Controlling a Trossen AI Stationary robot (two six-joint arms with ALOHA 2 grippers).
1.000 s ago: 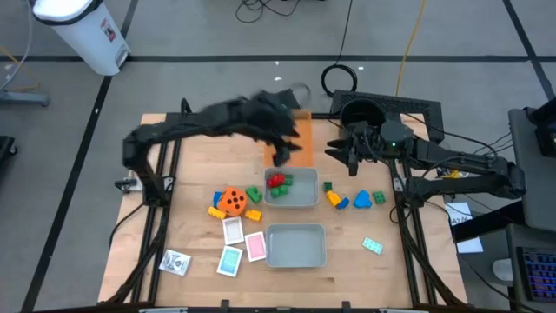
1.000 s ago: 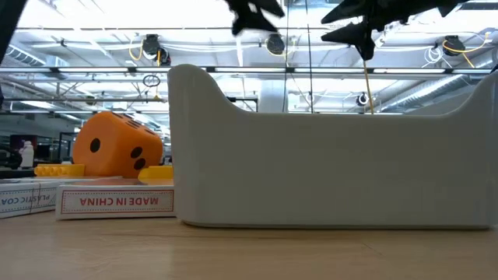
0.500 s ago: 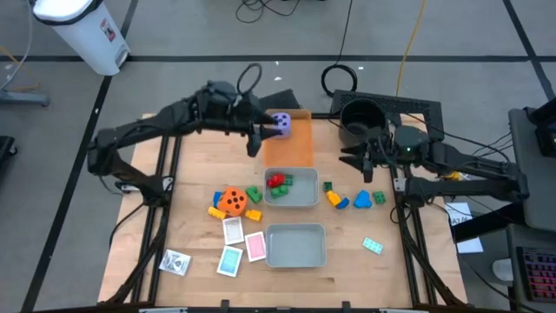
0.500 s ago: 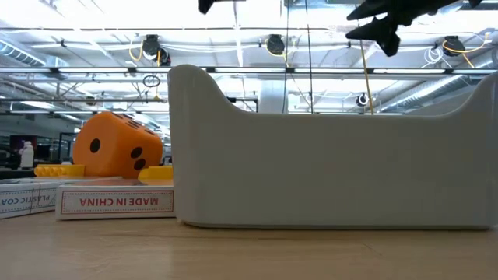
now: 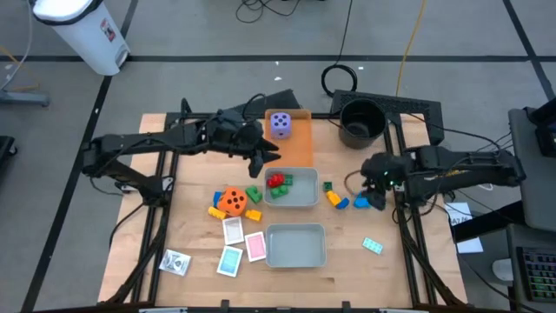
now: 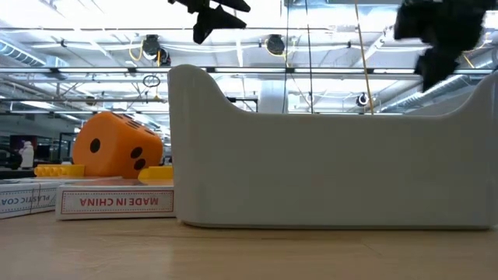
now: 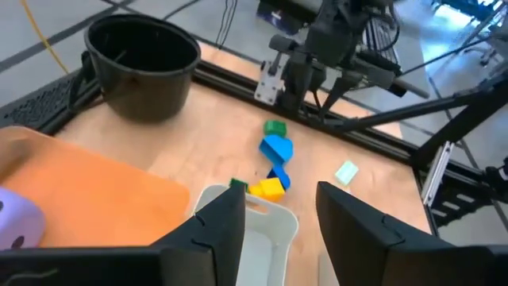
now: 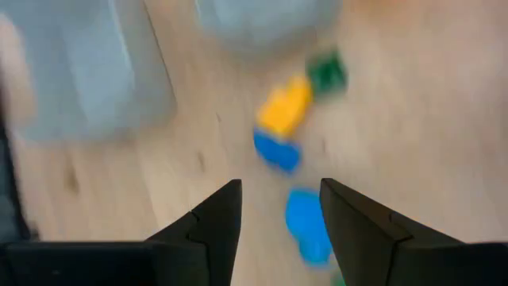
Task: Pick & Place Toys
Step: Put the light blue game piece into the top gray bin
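Note:
The purple die (image 5: 280,124) rests on the flat orange tray (image 5: 291,149) at the table's far side. My left gripper (image 5: 265,162) hangs open just left of that tray, above the table, nothing between its fingers (image 7: 279,238). The orange die (image 5: 232,200) sits on the table among yellow bricks. Red and green bricks (image 5: 278,182) lie in the far grey tray (image 5: 306,196). My right gripper (image 5: 373,184) is open and tipped down above the blue bricks (image 8: 305,222), a yellow brick (image 8: 286,107) and a green one (image 8: 327,71) at the right.
A second grey tray (image 5: 295,246) stands near the front edge, with pink, teal and white cards (image 5: 233,248) to its left. A teal brick (image 5: 372,245) lies at the near right. A black pot (image 5: 360,122) stands at the far right corner.
My left gripper has drawn back from over the orange tray toward the table's left, then come nearer and lower; the purple die now shows resting on the tray. My right gripper has swung toward the right and near edges and tipped steeply down over the blue bricks.

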